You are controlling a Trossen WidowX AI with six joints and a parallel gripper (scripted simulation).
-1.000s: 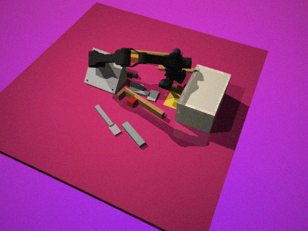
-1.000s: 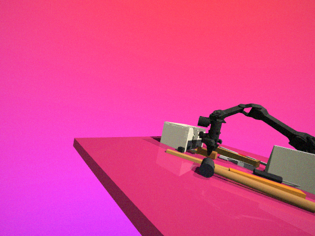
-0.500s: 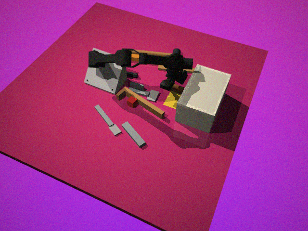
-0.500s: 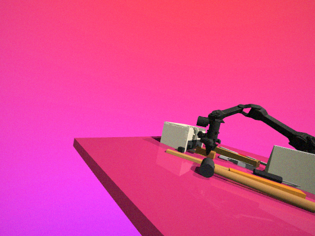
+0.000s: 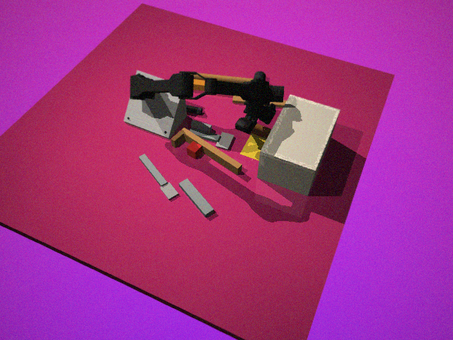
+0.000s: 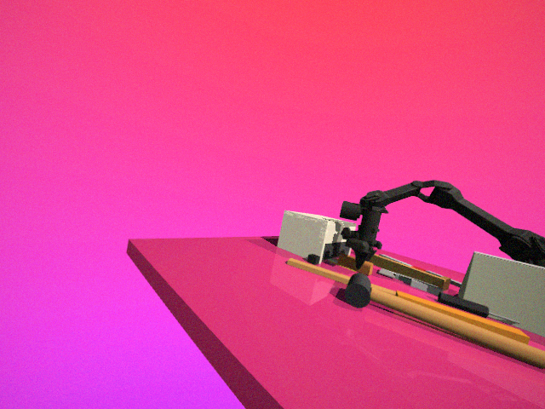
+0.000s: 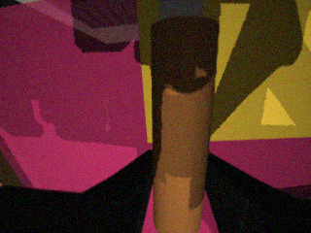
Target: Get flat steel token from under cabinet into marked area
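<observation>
My gripper (image 5: 253, 127) (image 6: 360, 265) (image 7: 177, 156) is shut on a round brown wooden handle (image 5: 262, 130) (image 6: 347, 262) (image 7: 187, 126), low in front of the cabinet. In the wrist view the handle runs up between the fingers, and a blue-grey part (image 7: 181, 7) shows beyond its dark end. The pale box-shaped cabinet (image 5: 307, 132) (image 6: 301, 233) hides the handle's far side in part. The yellow marked area (image 5: 246, 151) (image 7: 243, 130) lies at the cabinet's front, partly shadowed and covered. I cannot make out the steel token in any view.
A bent wooden stick (image 5: 219, 155) lies by a red cube (image 5: 193, 149). Grey bars (image 5: 197, 197) (image 5: 153, 170), a grey-ended tool (image 5: 225, 140) and a pale wedge (image 5: 148, 120) are around. A black-headed rod (image 6: 358, 290) lies near the gripper; a thin stick (image 6: 317, 269) reaches past the cabinet's side.
</observation>
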